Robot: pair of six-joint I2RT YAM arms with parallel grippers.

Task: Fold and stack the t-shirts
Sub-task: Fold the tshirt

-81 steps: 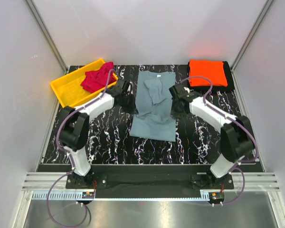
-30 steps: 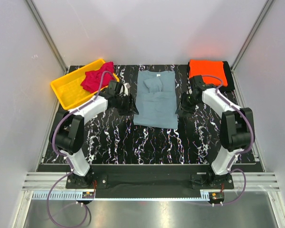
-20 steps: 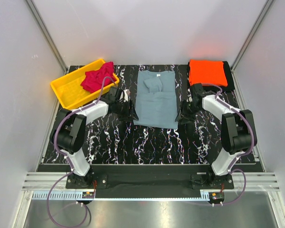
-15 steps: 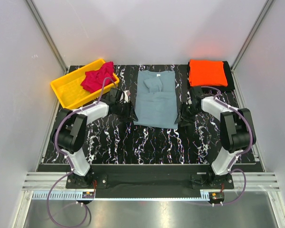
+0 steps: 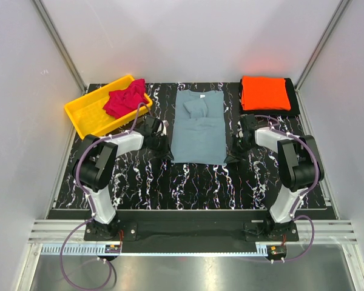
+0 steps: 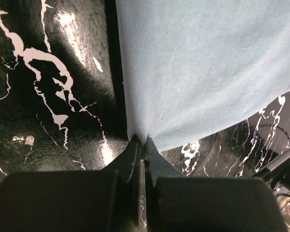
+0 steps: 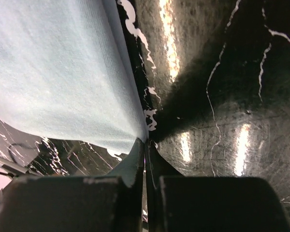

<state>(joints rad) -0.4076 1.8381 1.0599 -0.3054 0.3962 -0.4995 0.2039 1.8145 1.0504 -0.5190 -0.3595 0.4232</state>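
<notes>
The grey-blue t-shirt (image 5: 198, 127) lies flat mid-table, sleeves folded in, collar at the far end. My left gripper (image 5: 168, 153) is shut on its near left corner; in the left wrist view the cloth (image 6: 203, 72) bunches into the closed left gripper (image 6: 143, 141). My right gripper (image 5: 229, 156) is shut on the near right corner, the cloth (image 7: 58, 77) pinched at the right gripper (image 7: 145, 142). An orange t-shirt (image 5: 264, 93) lies folded at the far right. A crimson t-shirt (image 5: 124, 99) is crumpled in the bin.
The yellow bin (image 5: 88, 112) stands at the far left on the black marbled table (image 5: 188, 188). A black pad (image 5: 293, 103) lies under the orange shirt. Grey walls close in on both sides and the back.
Both grippers have slid down along the shirt's sides to its near corners and shut on them. The shirt's lower part was folded shorter earlier.
</notes>
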